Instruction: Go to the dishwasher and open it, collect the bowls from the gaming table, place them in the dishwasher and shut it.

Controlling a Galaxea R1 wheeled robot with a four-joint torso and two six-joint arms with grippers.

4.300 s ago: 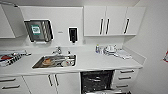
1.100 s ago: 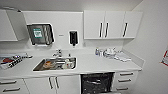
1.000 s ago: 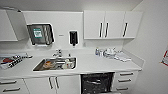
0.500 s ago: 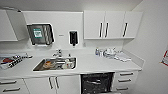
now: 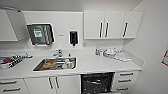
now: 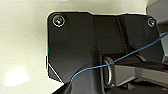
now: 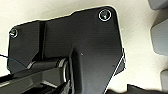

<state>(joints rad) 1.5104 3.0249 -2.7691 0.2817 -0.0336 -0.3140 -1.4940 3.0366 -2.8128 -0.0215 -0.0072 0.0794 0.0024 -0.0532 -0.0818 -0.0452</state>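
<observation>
White kitchen counter (image 5: pixel 100 65) spans head view, wall cabinets (image 5: pixel 112 24) above right. Dishwasher (image 5: pixel 97 83) sits under counter, right of sink, between white cupboard doors and drawer stack (image 5: pixel 123 80); cavity dark, wire rack visible inside, looks open. Steel sink (image 5: pixel 56 64) holds dishes. Paper towel dispenser (image 5: pixel 40 34) and black soap dispenser (image 5: pixel 73 38) on wall. Small clutter of items (image 5: pixel 110 53) at counter's right end. Gripper fingers indistinct in both wrist views; opening of either cannot be told.
</observation>
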